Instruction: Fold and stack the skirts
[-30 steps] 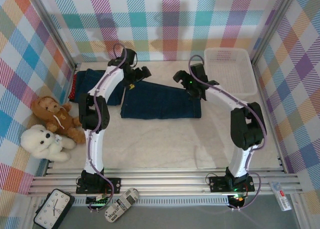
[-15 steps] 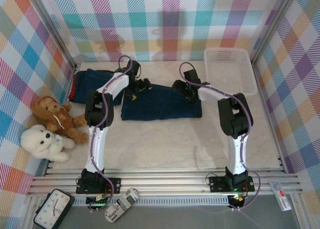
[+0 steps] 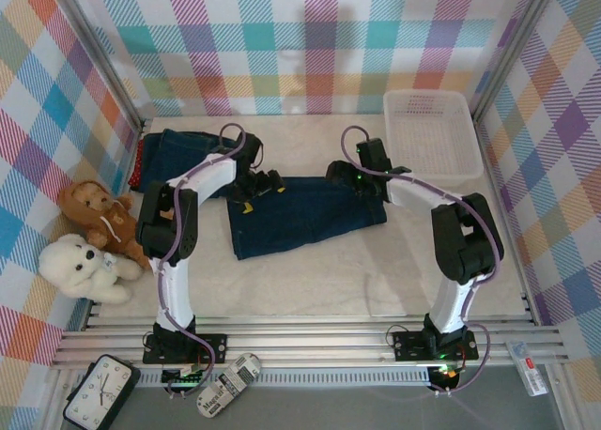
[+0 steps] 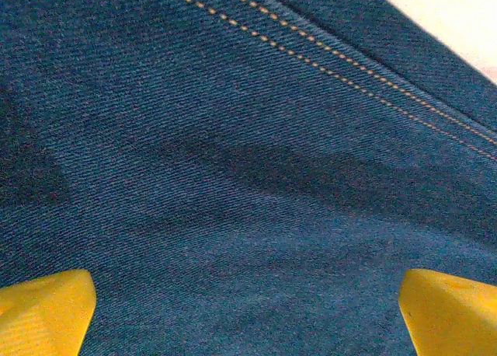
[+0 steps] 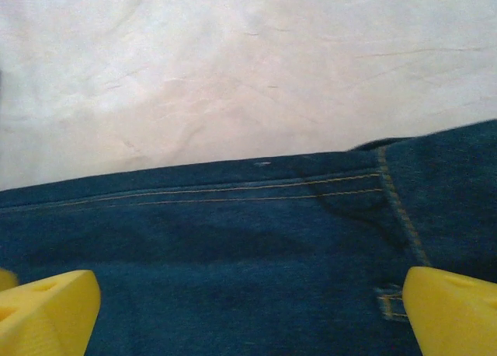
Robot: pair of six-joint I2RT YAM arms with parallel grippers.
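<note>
The pale table [image 3: 310, 289] carries a dark blue denim skirt [image 3: 305, 222] across the middle of the frame. It lies flat and slightly askew, its lower left corner dipping toward the bottom. Orange stitching runs along its upper hem, and the cloth looks stiff and heavy. At the upper left a second denim skirt [image 3: 183, 150] lies folded over a red skirt [image 3: 139, 167].

The left gripper [image 3: 258, 184] and right gripper [image 3: 349, 175] sit low over the skirt's upper edge, jaws spread wide and holding nothing.

The risk, as I judge it, is uneven pinching: if one jaw catches only the top layer or misses the hem, the fold would skew or bunch.
</note>
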